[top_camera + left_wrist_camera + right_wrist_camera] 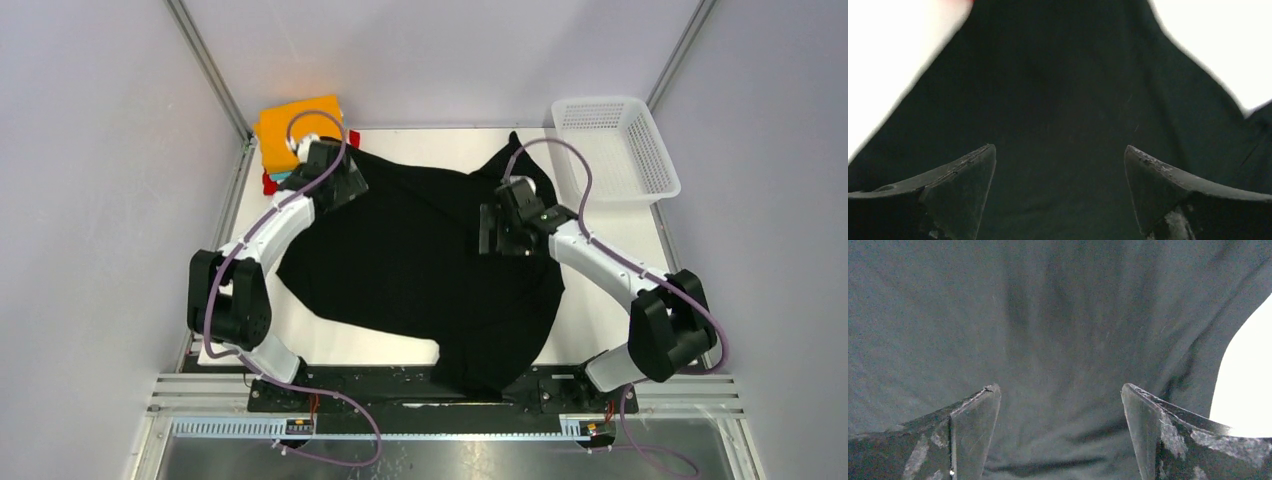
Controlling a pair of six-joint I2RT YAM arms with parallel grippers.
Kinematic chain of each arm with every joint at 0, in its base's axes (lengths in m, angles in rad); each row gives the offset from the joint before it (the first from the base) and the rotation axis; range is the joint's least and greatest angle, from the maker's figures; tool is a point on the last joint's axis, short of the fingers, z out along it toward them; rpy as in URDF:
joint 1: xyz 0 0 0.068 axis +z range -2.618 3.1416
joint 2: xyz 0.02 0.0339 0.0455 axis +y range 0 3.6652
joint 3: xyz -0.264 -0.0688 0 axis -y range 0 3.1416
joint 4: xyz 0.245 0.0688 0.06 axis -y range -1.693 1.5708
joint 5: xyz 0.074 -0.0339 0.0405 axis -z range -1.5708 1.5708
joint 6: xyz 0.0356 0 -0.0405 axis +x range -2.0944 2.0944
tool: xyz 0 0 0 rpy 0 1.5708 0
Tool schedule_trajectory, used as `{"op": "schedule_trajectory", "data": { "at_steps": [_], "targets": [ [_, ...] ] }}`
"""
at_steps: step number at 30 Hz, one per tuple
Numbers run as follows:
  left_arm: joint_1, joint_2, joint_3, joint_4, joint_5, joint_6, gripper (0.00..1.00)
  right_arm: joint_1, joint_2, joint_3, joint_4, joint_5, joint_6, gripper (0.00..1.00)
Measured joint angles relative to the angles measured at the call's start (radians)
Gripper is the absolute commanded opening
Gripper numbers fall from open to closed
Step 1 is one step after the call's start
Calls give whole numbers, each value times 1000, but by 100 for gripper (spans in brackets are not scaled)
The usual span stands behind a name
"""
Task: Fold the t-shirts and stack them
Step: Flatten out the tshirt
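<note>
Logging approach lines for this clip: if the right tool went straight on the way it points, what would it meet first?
The black shirt: cloth fills the line ahead of the open right tool. How far off it lies is unclear.

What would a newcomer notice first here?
A large black t-shirt lies unfolded across the white table, one end draping over the near edge. The left gripper and right gripper hover open above the cloth. A folded orange t-shirt sits at the far-left corner, a white mesh basket far right.
</note>
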Motion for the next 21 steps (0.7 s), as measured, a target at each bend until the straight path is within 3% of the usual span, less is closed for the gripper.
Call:
{"op": "schedule_trajectory", "data": {
  "at_steps": [5, 9, 16, 21],
  "targets": [
    [-44, -51, -246, -1, 116, -51, 99, 21, -15, -199, 16, -98, 111, 100],
    [-82, -51, -357, 3, 175, -76, 99, 14, 44, -205, 8, -128, 145, 99],
    [-78, 47, -341, 38, 199, -98, 99, -121, 230, -99, 2, -205, 164, 99],
    [-79, 149, -227, 30, 202, -103, 99, -225, 346, 45, -4, -254, 163, 100]
  ]
}}
